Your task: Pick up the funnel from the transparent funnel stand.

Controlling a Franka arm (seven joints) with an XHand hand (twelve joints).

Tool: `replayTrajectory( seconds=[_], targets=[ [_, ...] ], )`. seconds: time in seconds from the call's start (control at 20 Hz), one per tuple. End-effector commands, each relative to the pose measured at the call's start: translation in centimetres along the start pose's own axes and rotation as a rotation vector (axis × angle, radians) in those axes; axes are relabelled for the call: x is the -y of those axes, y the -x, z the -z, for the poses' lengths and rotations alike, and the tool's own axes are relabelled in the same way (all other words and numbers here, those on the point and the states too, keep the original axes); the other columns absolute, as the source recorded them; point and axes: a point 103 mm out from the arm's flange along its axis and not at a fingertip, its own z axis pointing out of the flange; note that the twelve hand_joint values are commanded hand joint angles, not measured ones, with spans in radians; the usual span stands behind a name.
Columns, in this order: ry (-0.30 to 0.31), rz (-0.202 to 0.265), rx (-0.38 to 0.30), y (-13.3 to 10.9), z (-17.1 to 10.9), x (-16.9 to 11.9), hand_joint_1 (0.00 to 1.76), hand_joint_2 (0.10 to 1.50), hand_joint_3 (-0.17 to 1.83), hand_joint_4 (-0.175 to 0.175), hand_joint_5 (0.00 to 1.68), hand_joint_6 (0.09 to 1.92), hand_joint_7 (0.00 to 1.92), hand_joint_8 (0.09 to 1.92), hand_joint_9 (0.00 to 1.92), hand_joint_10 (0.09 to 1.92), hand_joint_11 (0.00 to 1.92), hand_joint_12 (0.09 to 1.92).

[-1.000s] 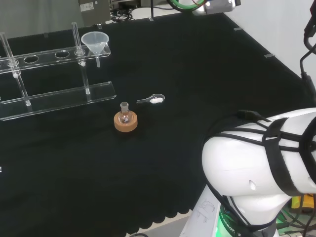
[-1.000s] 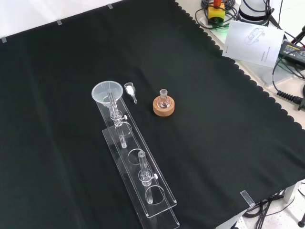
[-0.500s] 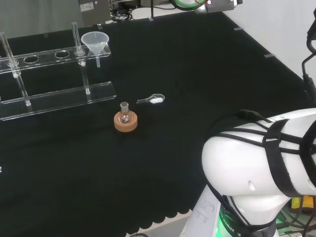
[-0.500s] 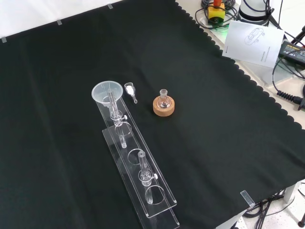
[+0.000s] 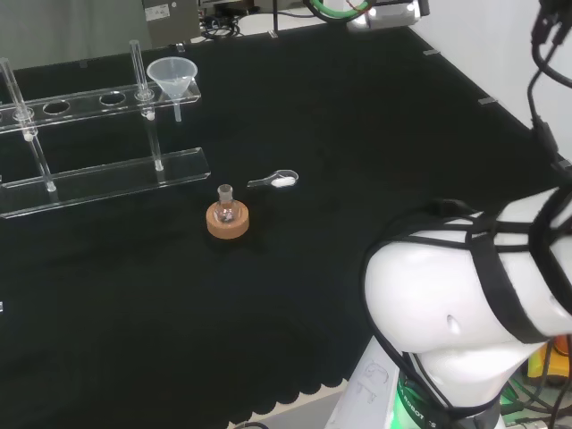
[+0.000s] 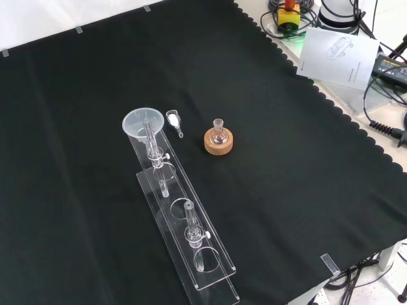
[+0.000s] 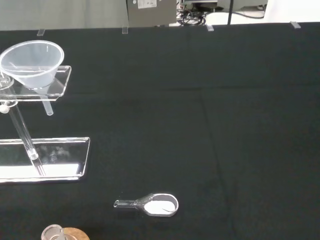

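Funnel (image 5: 172, 75) seated in clear stand (image 5: 98, 174), no legible labels; robot hand state indeterminable

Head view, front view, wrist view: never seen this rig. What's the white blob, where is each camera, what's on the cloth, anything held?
The white blob in the head view is the robot arm's own link; that camera sits behind and above the arm's base. The front view looks down on the black cloth from the opposite side. The wrist view rides at the arm's wrist, so things look closer. On the cloth: a clear funnel stand with a funnel sitting in its end hole, a small flask on a cork ring, and a little glass scoop holding white powder. Nothing is lifted: the funnel rests in its stand.
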Motion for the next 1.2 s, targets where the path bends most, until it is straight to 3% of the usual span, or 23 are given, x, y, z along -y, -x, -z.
replayTrajectory(
  seconds=[0.05, 0.35, 0.7, 1.2],
  targets=[
    [-0.011, 0.060, -0.011, 0.1, -1.9, -8.3, 0.00, 1.19, 0.38, -0.007, 0.22, 0.09, 0.01, 0.45, 0.10, 0.64, 0.00, 1.35],
    [-0.077, 0.122, 0.047, -3.5, -4.5, -12.4, 0.00, 1.18, 0.36, -0.010, 0.22, 0.09, 0.03, 0.46, 0.11, 0.64, 0.00, 1.35],
    [-0.137, 0.196, 0.074, -8.2, -7.4, -15.1, 0.02, 1.16, 0.34, -0.011, 0.22, 0.09, 0.05, 0.48, 0.13, 0.65, 0.00, 1.34],
    [-0.193, 0.255, 0.121, -12.8, -9.2, -18.5, 0.36, 1.00, 0.24, -0.027, 0.27, 0.09, 0.11, 0.61, 0.19, 0.70, 0.00, 1.38]
  ],
)
